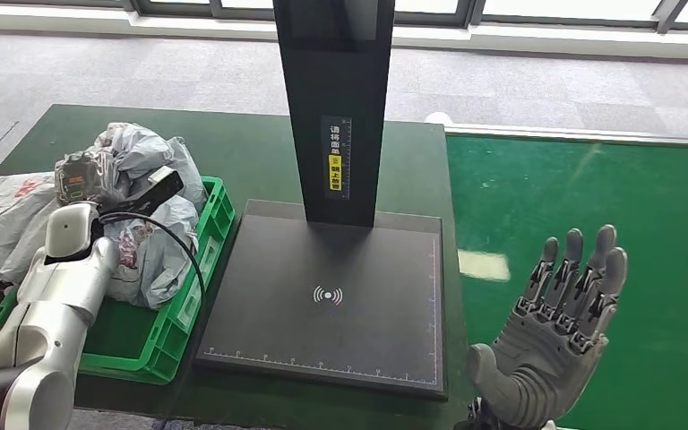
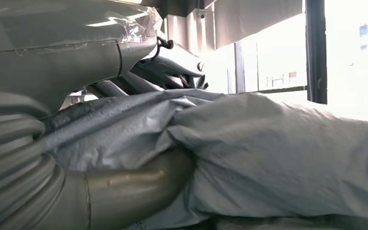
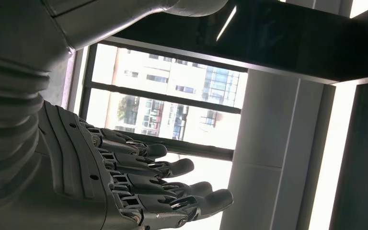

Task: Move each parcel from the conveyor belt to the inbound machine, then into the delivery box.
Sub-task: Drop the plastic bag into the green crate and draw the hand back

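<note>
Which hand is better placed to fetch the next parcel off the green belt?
The right hand: it hangs open and empty beside the belt, while the left hand is busy in the green crate with a grey parcel.

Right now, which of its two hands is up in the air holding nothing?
The right hand, raised upright with fingers spread over the green belt. The left hand is down among the grey parcels in the crate.

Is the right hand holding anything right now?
No. The right hand is empty, upright, fingers extended and apart, beside the scanner plate.
</note>
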